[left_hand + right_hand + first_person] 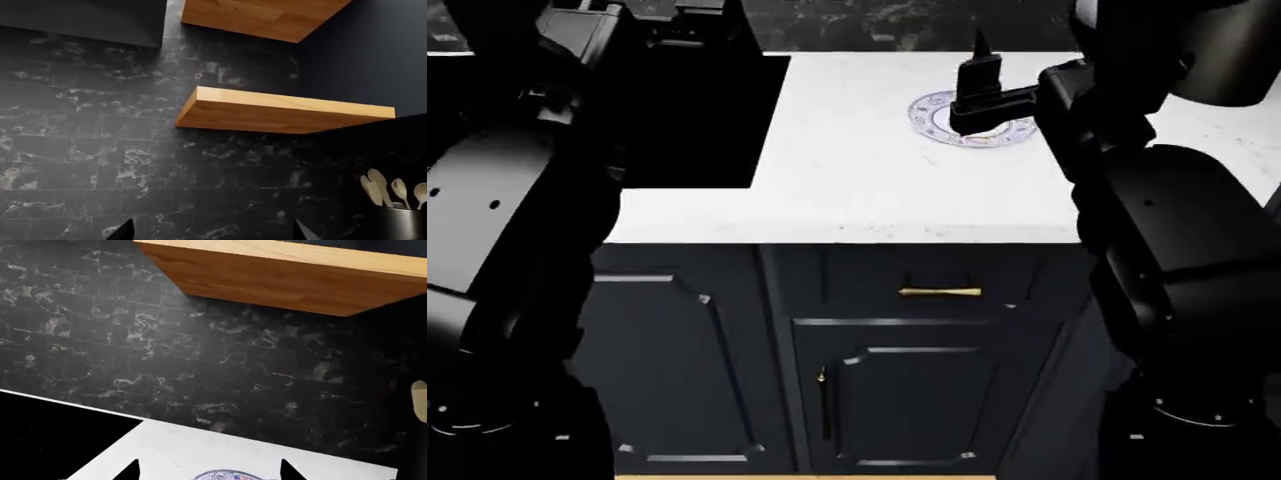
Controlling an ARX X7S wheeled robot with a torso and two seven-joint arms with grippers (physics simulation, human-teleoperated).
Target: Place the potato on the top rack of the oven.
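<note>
The potato shows in no view. The oven and its top rack are out of view. A white blue-patterned plate (pixel 941 118) lies on the white counter (pixel 854 170); its rim also shows in the right wrist view (pixel 223 476). My right gripper (pixel 208 471) is open and empty. It is held up short of the plate and hides the plate's middle in the head view (pixel 978 90). My left gripper (pixel 213 232) is open and empty. It is raised over the black cooktop (pixel 694 120) and faces the dark tiled wall.
Two wooden shelves (pixel 280 112) hang on the marbled black backsplash (pixel 80 150). A black pot of wooden utensils (pixel 400 220) stands at the back. Dark cabinet doors and a drawer with a brass handle (pixel 941 292) are below the counter.
</note>
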